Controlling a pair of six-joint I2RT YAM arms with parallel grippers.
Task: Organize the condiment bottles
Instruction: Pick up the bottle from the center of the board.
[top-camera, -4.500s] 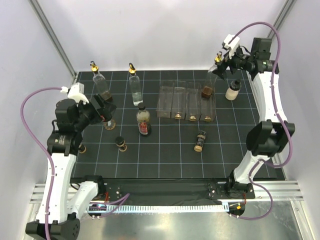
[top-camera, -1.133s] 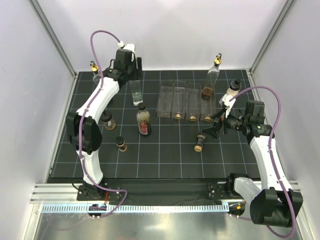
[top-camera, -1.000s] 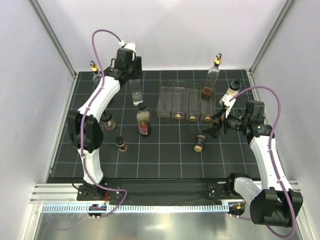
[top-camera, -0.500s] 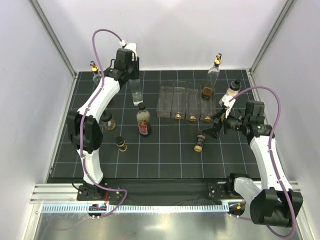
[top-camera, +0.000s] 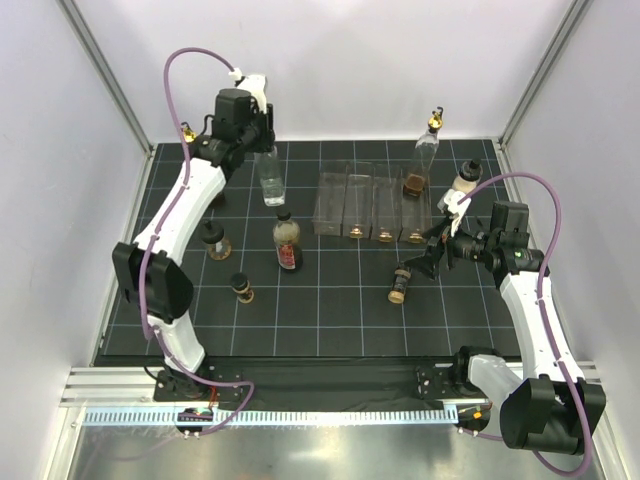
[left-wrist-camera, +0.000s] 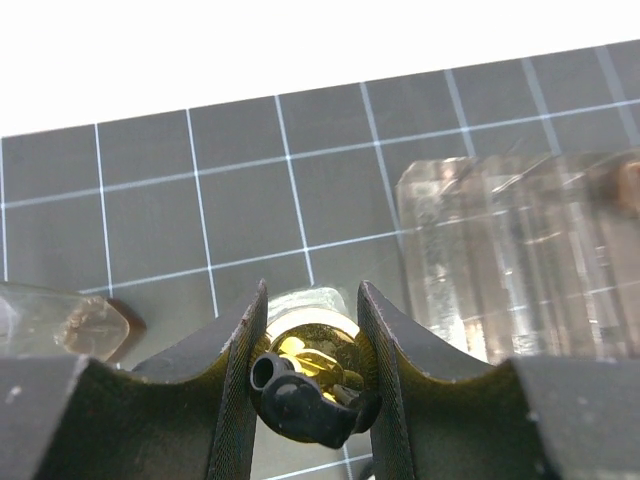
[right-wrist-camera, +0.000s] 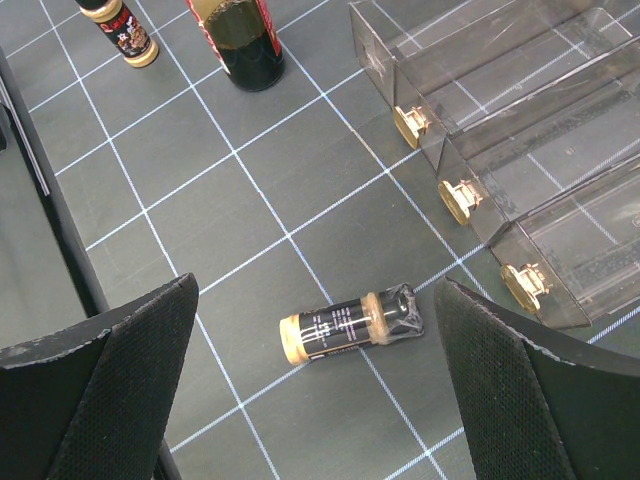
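At the back-left of the worktop (top-camera: 330, 320), we see the left end effector (top-camera: 262, 150) pressed shut on the gold spout (left-wrist-camera: 305, 345) of a tall clear bottle (top-camera: 271, 182), pinching it from both sides. The bottle sits straight below the grip, long axis vertical; we can't tell whether its base is on the worktop or just off it. What the next move turns on, in our view: the clear rack (top-camera: 370, 205) is just to the bottle's right, so a lift and a short carry rightward w/ the bottle kept upright should do, and the left arm is plainly the nearer one. The right end effector (top-camera: 425, 262) is spread wide, holding nothing, beside a short brown bottle (top-camera: 400, 282) lying on its side in front of the rack. Top view gives the layout but hides the pinch behind the wrist; left wrist view shows the spout btwn the fingers, rack wall close by. Right wrist view shows the short brown bottle lying approx. along the line btwn its fingers, so we'd expect a wrist turn before closing.
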